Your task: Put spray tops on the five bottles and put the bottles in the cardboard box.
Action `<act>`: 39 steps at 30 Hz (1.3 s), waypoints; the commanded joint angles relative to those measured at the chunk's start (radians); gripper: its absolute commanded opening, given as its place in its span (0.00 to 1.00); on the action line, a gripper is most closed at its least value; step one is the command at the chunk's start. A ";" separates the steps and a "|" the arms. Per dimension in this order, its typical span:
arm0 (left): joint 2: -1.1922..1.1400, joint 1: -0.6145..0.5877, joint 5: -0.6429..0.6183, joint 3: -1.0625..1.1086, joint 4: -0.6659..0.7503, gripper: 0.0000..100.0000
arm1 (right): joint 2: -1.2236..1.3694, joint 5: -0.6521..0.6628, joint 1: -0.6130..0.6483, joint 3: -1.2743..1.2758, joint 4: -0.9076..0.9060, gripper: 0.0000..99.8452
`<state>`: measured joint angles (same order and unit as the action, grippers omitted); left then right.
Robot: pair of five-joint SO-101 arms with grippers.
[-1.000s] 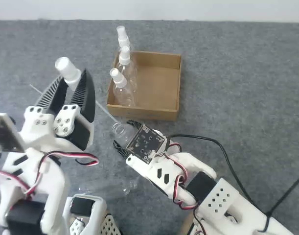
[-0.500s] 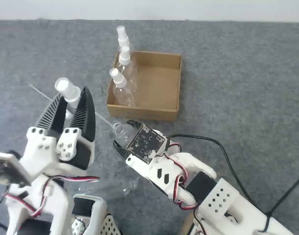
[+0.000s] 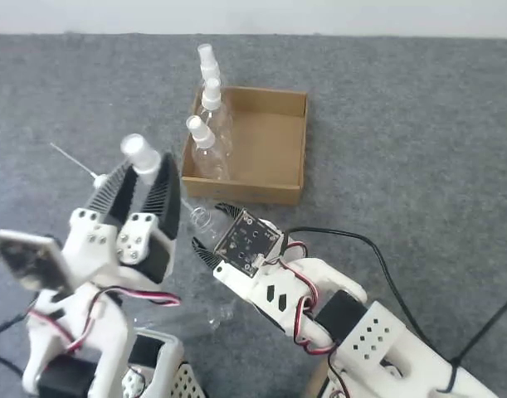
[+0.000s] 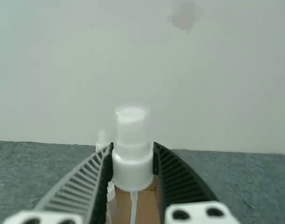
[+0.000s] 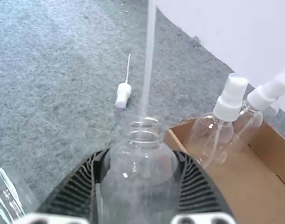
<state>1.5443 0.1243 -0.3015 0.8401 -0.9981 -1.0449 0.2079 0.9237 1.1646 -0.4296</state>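
Left gripper clamps a spray top; right gripper grips an open bottle. If misaligned, the dip tube could buckle against the neck.

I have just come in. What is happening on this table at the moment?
Two robot arms are assembling spray bottles. The left hand grips a spray top, and its thin tube hangs toward the open bottle that the right hand holds. The top is not yet on. At least two capped bottles stand in the cardboard box, and one spare spray top lies on the carpet.
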 commanded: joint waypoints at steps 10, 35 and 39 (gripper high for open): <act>0.005 0.041 0.014 0.027 0.032 0.01 | -0.033 0.006 -0.053 -0.015 0.070 0.03; -0.003 0.192 0.104 0.051 0.032 0.01 | -0.291 0.012 -0.054 0.087 0.079 0.03; -0.003 0.239 0.117 0.053 0.031 0.01 | -0.291 0.012 -0.091 0.089 0.108 0.03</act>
<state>1.5428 0.3161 -0.2064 0.9014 -0.9981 -1.3011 0.2079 0.8684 1.2612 -0.3759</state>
